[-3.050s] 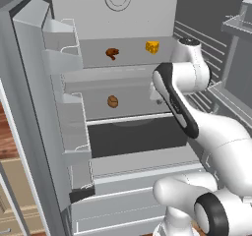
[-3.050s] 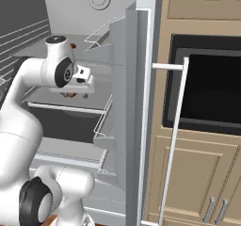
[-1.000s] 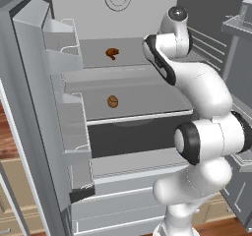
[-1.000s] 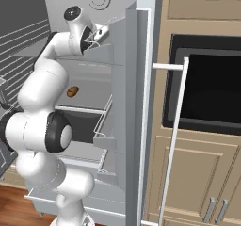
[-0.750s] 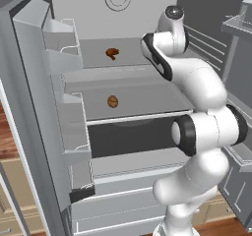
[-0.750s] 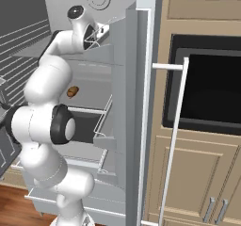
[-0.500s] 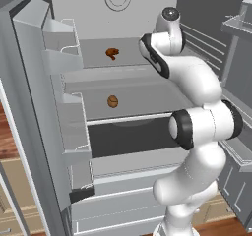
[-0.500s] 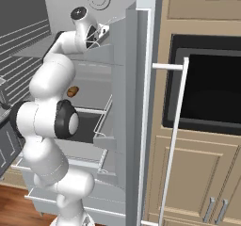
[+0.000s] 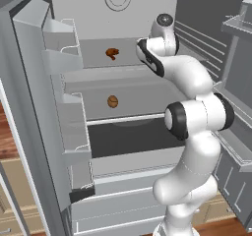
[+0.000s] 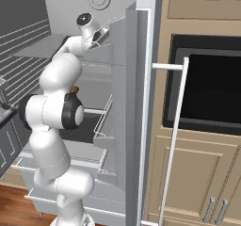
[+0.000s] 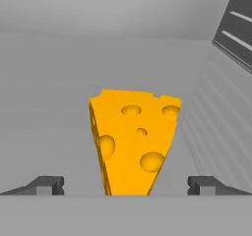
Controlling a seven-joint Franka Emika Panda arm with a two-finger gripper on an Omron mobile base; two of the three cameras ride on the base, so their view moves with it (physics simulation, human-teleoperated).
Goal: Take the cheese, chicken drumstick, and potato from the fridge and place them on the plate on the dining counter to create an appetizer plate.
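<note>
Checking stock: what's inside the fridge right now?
Drumstick on the upper shelf, potato on the shelf below, cheese before the open pincer. Arm covers the shelves' right side.

cheese [image 11: 134,144]: lower end hidden behind the gripper in the hand view; contact with the shelf not seen.
gripper [image 11: 126,185]: only the two finger tips seen, standing wide on either side of the cheese.
potato [image 10: 74,89]: a small sliver seen behind the arm in the right base view.
fridge [image 9: 44,112]: top and left door cropped by frame edges.

Premises: a domestic kitchen. An open fridge [image 9: 54,107] holds food on grey shelves. Beside it, a built-in oven [image 10: 207,86] sits in beige cabinets [image 10: 195,178] above a wood floor [image 10: 19,204].
</note>
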